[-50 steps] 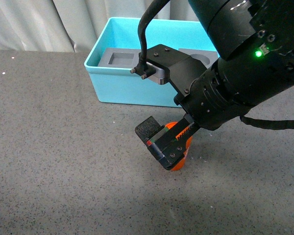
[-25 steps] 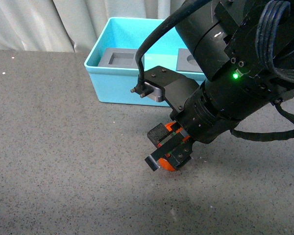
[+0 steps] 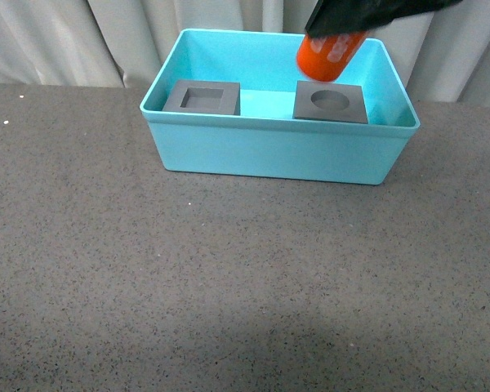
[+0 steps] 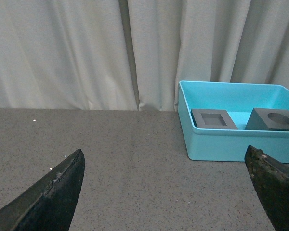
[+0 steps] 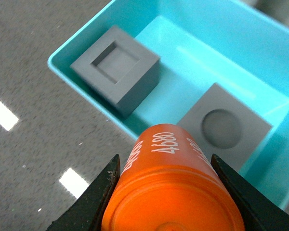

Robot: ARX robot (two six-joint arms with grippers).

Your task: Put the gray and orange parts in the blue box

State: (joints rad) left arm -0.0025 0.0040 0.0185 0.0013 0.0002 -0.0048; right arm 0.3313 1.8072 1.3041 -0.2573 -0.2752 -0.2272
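While your right fingers (image 5: 98,198) pinch the orange cylinder (image 5: 176,192) across its sides, treat it as rigid, light and slick, releasing low inside the turquoise bin (image 3: 269,151).

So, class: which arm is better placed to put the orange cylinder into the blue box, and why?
Right. The right hand is shut on the orange cylinder, above the blue box near the round-recess cube. The left hand is open, empty and back from the box.
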